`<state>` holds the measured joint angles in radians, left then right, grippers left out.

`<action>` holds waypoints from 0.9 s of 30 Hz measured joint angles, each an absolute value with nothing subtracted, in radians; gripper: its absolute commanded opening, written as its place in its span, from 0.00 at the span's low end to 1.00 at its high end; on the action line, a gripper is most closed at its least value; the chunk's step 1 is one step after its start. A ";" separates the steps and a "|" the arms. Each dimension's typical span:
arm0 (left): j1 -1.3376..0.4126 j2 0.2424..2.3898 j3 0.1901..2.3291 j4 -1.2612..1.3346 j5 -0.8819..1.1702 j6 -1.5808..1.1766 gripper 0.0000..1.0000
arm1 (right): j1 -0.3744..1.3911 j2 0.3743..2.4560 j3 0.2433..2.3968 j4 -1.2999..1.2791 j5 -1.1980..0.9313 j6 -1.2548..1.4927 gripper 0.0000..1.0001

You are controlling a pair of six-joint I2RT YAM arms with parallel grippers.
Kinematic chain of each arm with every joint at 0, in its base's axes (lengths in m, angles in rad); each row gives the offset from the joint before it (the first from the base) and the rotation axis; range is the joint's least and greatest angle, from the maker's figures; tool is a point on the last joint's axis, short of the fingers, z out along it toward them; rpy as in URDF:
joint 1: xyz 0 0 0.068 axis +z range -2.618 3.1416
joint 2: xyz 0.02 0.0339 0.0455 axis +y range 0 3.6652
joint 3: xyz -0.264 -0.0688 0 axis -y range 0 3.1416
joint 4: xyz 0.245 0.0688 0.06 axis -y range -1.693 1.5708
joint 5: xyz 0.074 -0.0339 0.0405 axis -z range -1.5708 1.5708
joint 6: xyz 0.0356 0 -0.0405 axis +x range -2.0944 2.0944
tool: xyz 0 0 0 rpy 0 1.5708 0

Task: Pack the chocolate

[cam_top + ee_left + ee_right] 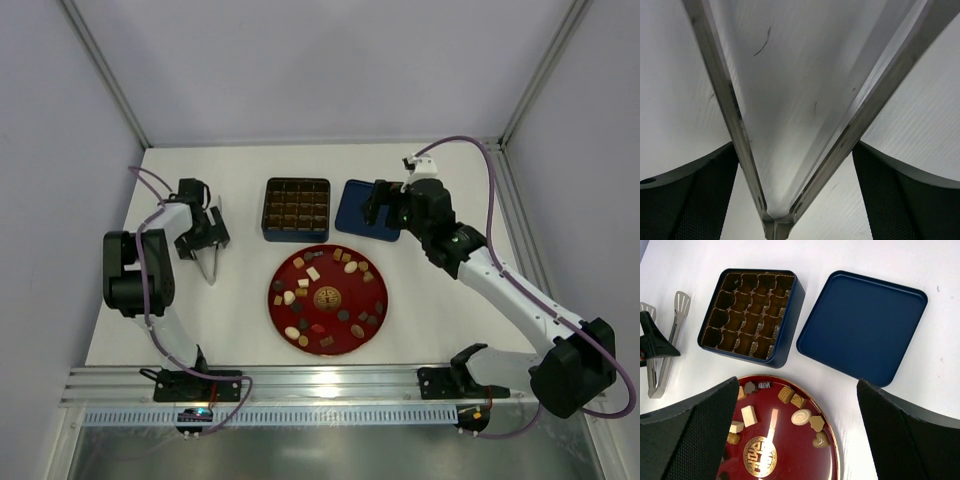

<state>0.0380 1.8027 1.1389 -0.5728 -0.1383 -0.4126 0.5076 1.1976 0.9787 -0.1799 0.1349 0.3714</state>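
Several small chocolates (pixel 315 272), brown, tan and cream, lie scattered on the round red plate (pixel 384 300) at the table's middle. They also show in the right wrist view (pixel 801 416), on the plate (pixel 795 450). The dark blue box (pixel 297 209) with its brown grid stands open behind the plate; its cells (pixel 751 315) look empty. My left gripper (pixel 208 232) stands left of the box, its pads (pixel 690 195) on either side of metal tongs (pixel 740 130). My right gripper (pixel 378 205) is open and empty, hovering above the box's blue lid.
The box's blue lid (pixel 360 215) lies upside down right of the box, under my right wrist, and shows in the right wrist view (pixel 862 325). The tongs (pixel 670 347) lie left of the box, hinge end toward me. White walls and frame posts bound the table.
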 measured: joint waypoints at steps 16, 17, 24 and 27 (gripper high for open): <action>0.039 1.953 1.338 -0.538 -0.119 -0.462 0.87 | 0.508 1.220 0.977 -0.165 0.127 0.369 1.00; 0.039 1.953 1.338 -0.537 -0.116 -0.458 0.88 | 0.508 1.220 0.976 -0.165 0.127 0.369 0.99; 0.039 1.930 1.304 -0.524 -0.103 -0.409 0.83 | 0.508 1.220 0.966 -0.159 0.119 0.370 1.00; 0.039 1.916 1.283 -0.525 -0.104 -0.403 0.82 | 0.508 1.220 0.966 -0.158 0.112 0.371 1.00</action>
<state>0.0387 1.9163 1.2835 -0.5251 -0.1036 -0.4026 0.5076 1.2198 0.9657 -0.1577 0.1120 0.3706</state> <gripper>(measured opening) 0.820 0.996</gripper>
